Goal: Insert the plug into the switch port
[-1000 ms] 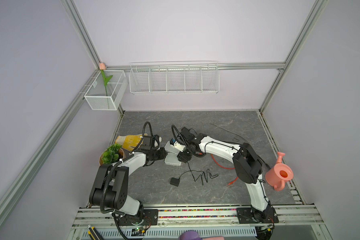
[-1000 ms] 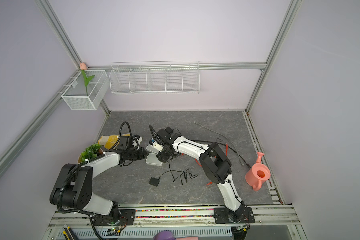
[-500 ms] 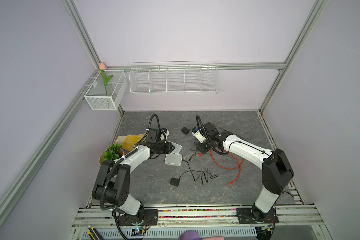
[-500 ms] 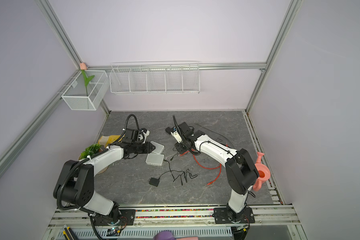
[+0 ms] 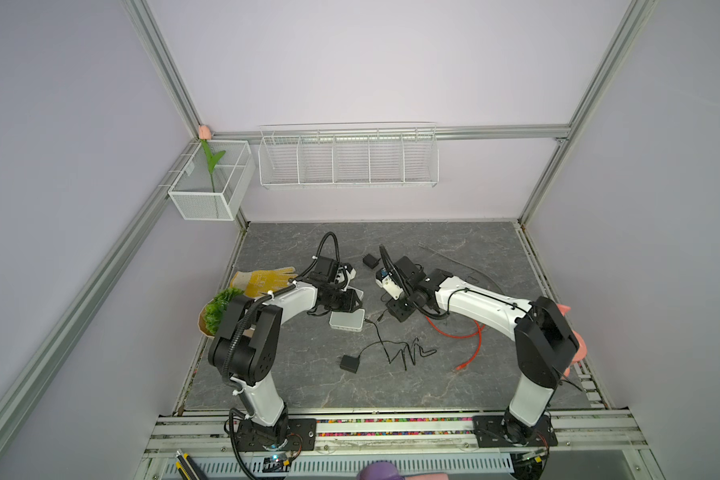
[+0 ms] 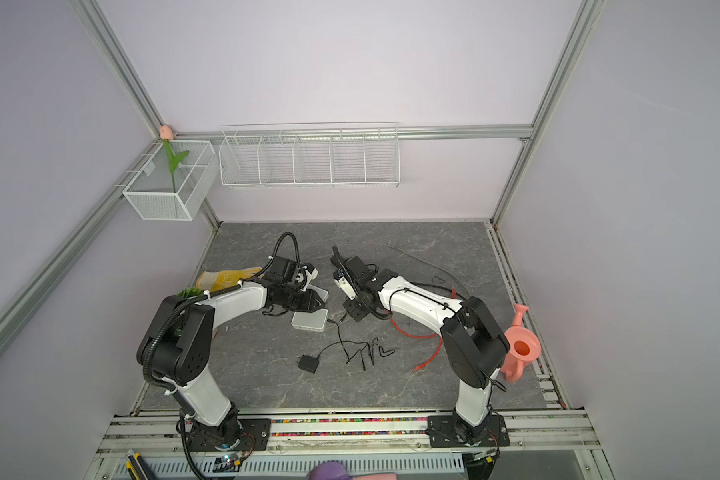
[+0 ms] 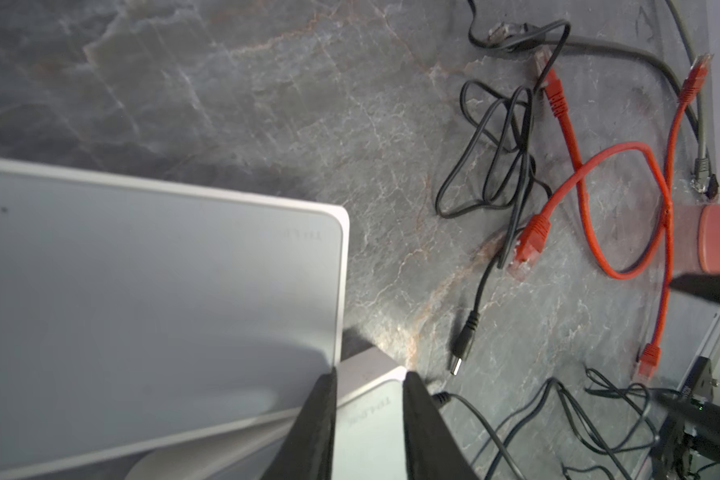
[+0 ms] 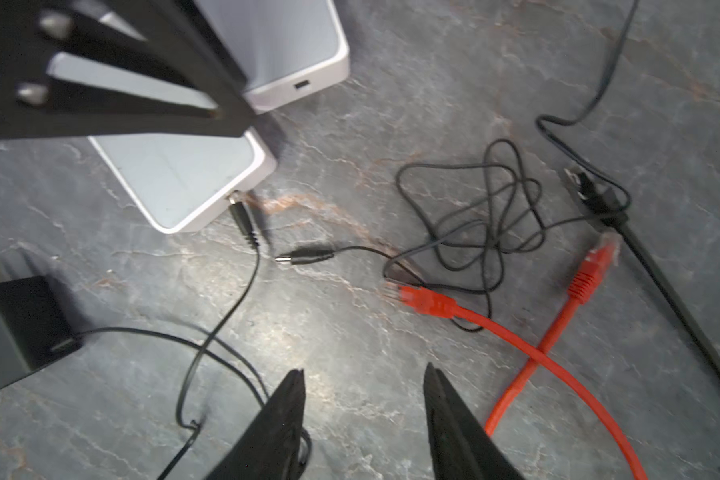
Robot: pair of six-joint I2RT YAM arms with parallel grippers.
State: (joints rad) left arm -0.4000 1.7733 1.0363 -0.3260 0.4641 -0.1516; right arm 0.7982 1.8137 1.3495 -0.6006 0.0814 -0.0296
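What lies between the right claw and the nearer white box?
In the right wrist view: a loose black plug and a thin black cable, between right gripper and white switch.

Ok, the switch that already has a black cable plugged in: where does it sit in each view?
In a top view: the wired switch lies flat, left of centre.
In a top view: the wired switch is again left of centre.
Left wrist: only a corner of the wired switch shows, at the bottom edge.
Right wrist: the wired switch is left of centre.
Shared landmark: the red cable.
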